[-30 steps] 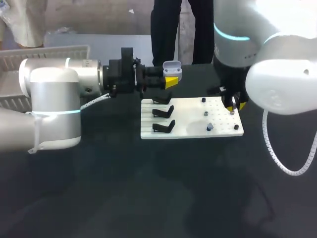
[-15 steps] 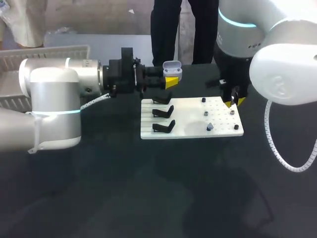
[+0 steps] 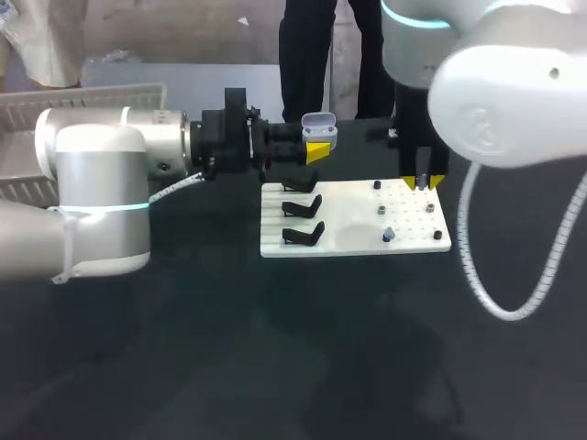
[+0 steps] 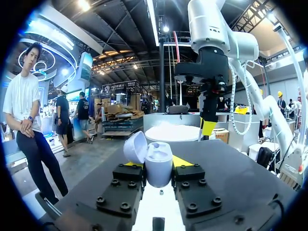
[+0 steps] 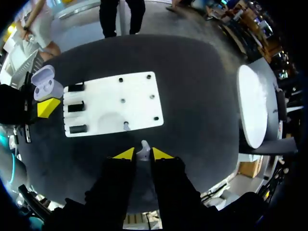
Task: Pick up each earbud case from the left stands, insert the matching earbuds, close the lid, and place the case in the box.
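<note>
Left gripper [image 3: 317, 147] clamps the open case [image 3: 318, 122], upper centre of the head view. Right gripper [image 3: 423, 182] pinches an earbud [image 5: 143, 147] — I line it up squarely before inserting.

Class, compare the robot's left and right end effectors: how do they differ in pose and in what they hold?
The left end effector lies level, reaching in from the side; the right end effector points straight down above the white board. The left end effector grips an open earbud case; the right end effector pinches a much smaller white earbud. Both have yellow tips and are shut on something.
</note>
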`<state>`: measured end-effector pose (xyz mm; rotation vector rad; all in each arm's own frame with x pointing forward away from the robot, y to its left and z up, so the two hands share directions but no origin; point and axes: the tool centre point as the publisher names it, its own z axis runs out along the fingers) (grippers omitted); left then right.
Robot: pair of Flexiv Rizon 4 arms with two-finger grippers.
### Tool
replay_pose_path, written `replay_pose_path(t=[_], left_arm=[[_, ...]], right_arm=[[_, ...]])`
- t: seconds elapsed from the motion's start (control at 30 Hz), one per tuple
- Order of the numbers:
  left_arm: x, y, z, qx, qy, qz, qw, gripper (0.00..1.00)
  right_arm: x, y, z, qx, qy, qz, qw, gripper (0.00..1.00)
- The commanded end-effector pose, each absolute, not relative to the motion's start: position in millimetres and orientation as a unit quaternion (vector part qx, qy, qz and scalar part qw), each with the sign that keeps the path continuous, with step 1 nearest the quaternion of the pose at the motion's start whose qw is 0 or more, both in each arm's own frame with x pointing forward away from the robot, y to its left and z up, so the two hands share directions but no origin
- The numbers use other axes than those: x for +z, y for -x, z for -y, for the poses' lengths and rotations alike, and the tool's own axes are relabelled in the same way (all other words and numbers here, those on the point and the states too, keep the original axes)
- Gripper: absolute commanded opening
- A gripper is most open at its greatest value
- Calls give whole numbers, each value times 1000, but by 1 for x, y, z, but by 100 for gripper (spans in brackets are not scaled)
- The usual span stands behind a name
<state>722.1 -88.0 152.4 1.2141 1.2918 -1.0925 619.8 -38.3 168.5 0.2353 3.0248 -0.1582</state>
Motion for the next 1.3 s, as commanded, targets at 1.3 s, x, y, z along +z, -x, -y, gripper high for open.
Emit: replay_pose_path(t=[1.3], left_arm=[[151,-722,88,-452,-502,-534,508,0]], right_arm=[[232,-657,-37,50,-336,-940,26,0]])
